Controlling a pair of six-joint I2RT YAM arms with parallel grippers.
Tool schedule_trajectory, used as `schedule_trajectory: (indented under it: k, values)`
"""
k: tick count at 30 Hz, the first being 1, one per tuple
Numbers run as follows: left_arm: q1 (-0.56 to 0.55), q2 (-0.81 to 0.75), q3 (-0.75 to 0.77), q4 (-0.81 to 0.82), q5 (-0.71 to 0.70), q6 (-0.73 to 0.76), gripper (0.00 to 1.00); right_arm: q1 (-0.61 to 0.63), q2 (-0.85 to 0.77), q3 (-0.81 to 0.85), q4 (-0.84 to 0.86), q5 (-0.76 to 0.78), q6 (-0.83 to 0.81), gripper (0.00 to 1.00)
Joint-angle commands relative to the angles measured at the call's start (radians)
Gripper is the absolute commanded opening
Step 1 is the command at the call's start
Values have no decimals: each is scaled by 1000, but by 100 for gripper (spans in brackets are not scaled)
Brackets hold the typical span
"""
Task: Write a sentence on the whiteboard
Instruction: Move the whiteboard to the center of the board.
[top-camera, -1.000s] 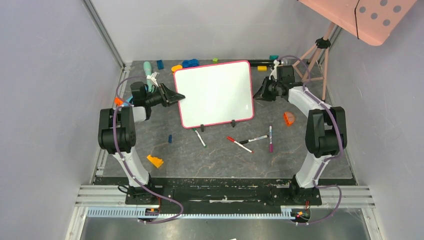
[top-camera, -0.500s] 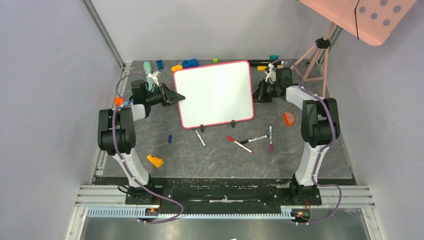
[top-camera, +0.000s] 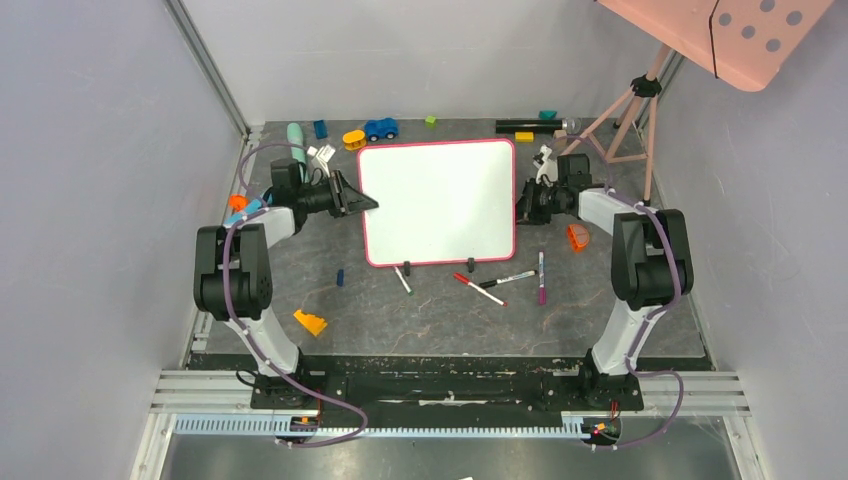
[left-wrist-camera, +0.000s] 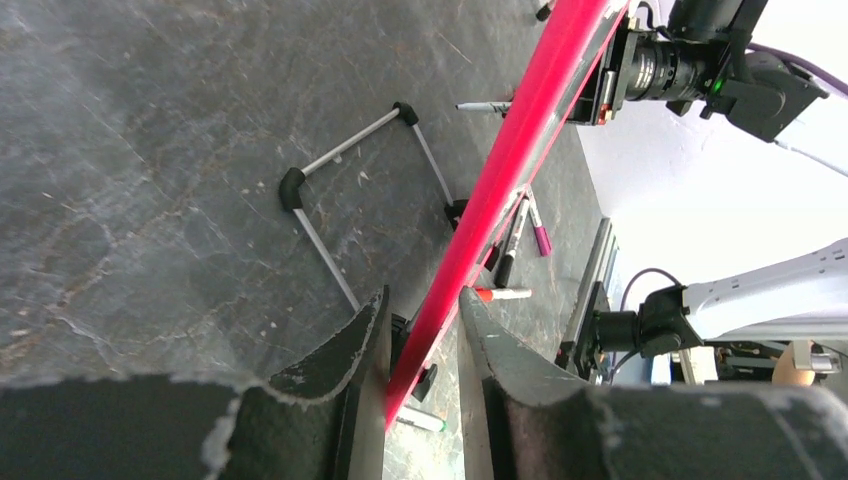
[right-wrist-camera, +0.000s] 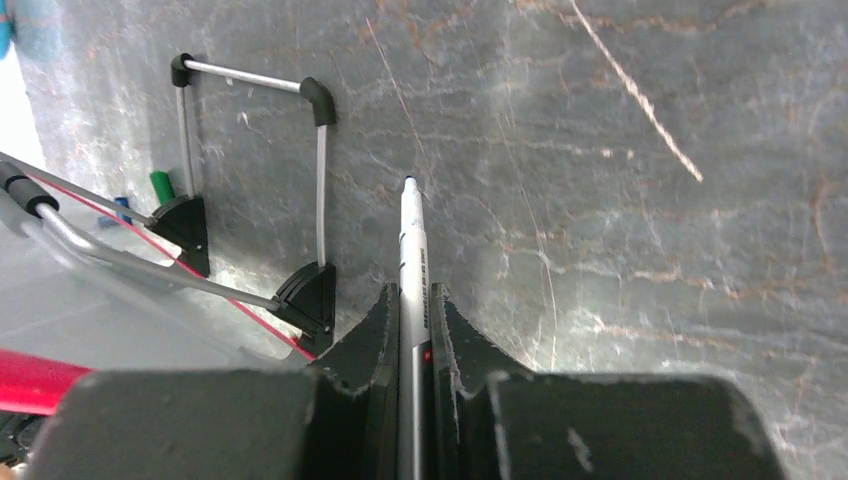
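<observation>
Pink-red-framed white rectangular whiteboard (top-camera: 437, 203), edge pinched in left gripper (left-wrist-camera: 422, 300); thin white marker (right-wrist-camera: 411, 230), print illegible, clamped in right gripper (right-wrist-camera: 413, 292).

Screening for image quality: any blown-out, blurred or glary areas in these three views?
Top external: evenly lit, sharp; the whiteboard reads plain white, no glare patch. Left wrist: upper right background blown out to white; left gripper fingers soft and dark. Right wrist: right gripper fingers blurred, marker and table sharper.
</observation>
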Motion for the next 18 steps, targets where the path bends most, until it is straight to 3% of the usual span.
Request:
schedule_trajectory:
  k: [1, 7, 12, 18]
  values:
    - [-71, -69, -53, -108, -4, 50, 32, 36, -97, -34, -7, -73, -9, 0]
    - [-96, -136, -120, -114, -25, 52, 33, 31, -142, -75, -19, -55, -19, 0]
    - [-96, -184, -174, -120, -53, 65, 55, 21, -174, -119, -15, -13, -21, 0]
    - [-95, -218, -181, -122, -84, 61, 74, -11, -174, -99, -21, 69, 12, 0]
